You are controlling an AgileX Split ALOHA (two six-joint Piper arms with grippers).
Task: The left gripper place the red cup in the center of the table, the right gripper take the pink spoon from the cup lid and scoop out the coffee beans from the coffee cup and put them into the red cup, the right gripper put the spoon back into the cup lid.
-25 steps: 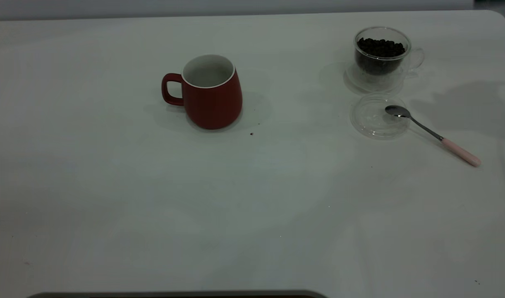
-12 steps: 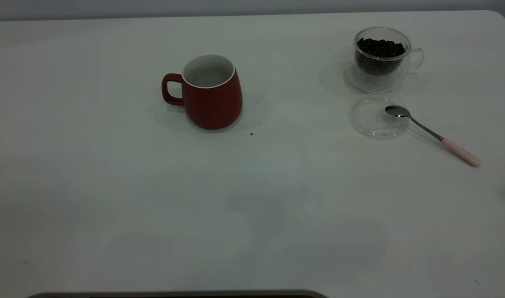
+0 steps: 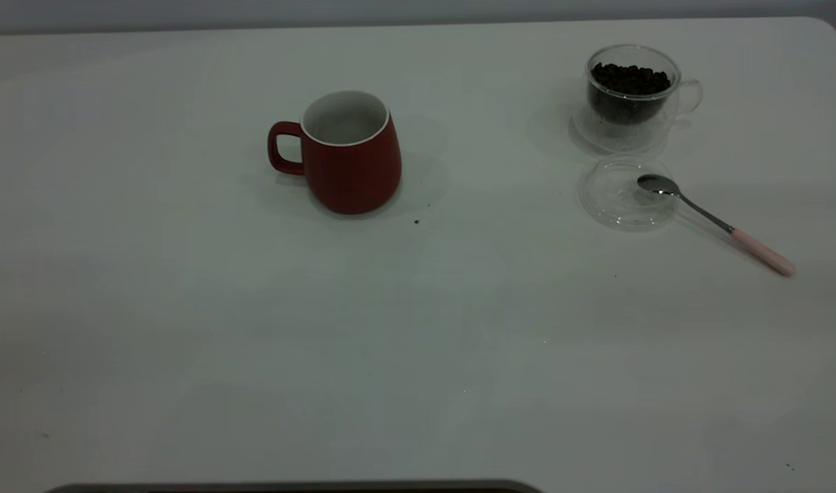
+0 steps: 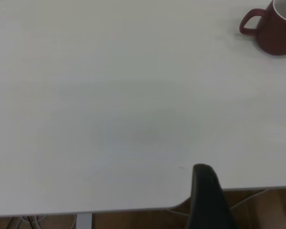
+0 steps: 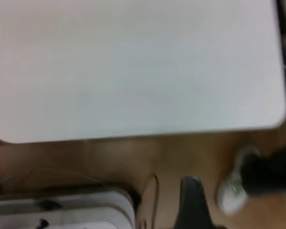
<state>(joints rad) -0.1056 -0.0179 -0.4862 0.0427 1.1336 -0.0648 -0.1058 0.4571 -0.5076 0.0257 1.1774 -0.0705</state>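
Note:
The red cup (image 3: 349, 154) stands upright on the table (image 3: 253, 329) left of the middle, handle to the left, its white inside empty. It also shows far off in the left wrist view (image 4: 276, 33). The coffee cup (image 3: 633, 96) with coffee beans (image 3: 630, 79) stands at the back right. The cup lid (image 3: 616, 195) lies just in front of it. The pink spoon (image 3: 715, 222) rests with its bowl on the lid and its handle on the table. The left gripper (image 4: 207, 191) is a dark shape over the table's edge. The right gripper (image 5: 193, 200) is off the table, over the floor. Neither shows in the exterior view.
A few dark specks lie on the table, one near the red cup (image 3: 416, 221). The right wrist view shows a rounded table corner (image 5: 271, 119), brown floor and cables below it.
The dark shadow over the table's right side has faded out of the exterior view. The cups, the lid and the spoon have not moved.

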